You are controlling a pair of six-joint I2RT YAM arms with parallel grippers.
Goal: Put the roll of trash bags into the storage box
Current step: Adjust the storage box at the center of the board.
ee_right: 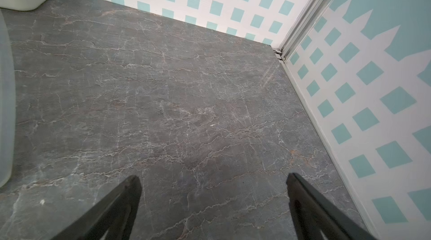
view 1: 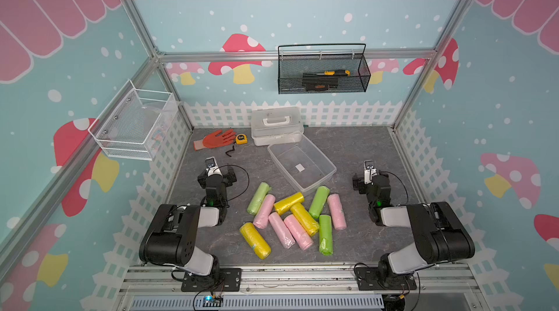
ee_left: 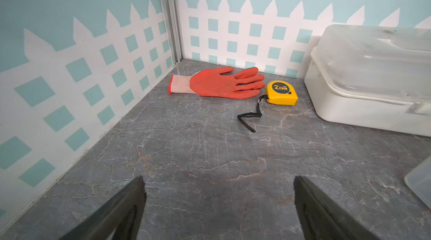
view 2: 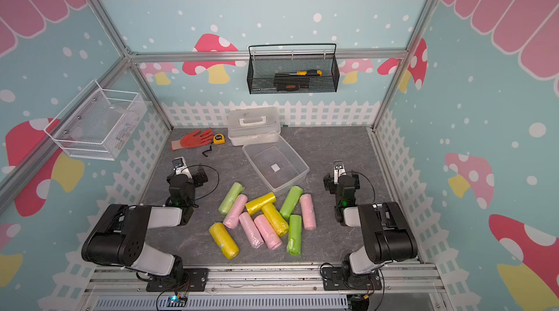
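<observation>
Several rolls of trash bags lie in a loose pile at the front middle of the grey table in both top views: green (view 1: pixel 319 202), yellow (view 1: pixel 289 203) (view 2: pixel 260 203) and pink (view 1: pixel 336 211). Just behind the pile stands the storage box (view 1: pixel 322 155) (view 2: pixel 295 153), a clear tub with nothing in it but a small white sticker. My left gripper (view 1: pixel 210 161) (view 2: pixel 178 162) (ee_left: pixel 218 180) is left of the pile, open over bare table. My right gripper (view 1: pixel 369 165) (view 2: pixel 338 165) (ee_right: pixel 212 178) is right of the box, open too. Neither wrist view shows a roll.
A white case with a handle (view 1: pixel 275 125) (ee_left: pixel 373 75) stands behind the box. An orange glove (view 1: pixel 216 139) (ee_left: pixel 224 83) and a yellow tape measure (view 1: pixel 241 138) (ee_left: pixel 281 93) lie at the back left. A black wire basket (view 1: pixel 323 70) hangs on the back wall, a white mesh basket (view 1: pixel 133 125) on the left wall.
</observation>
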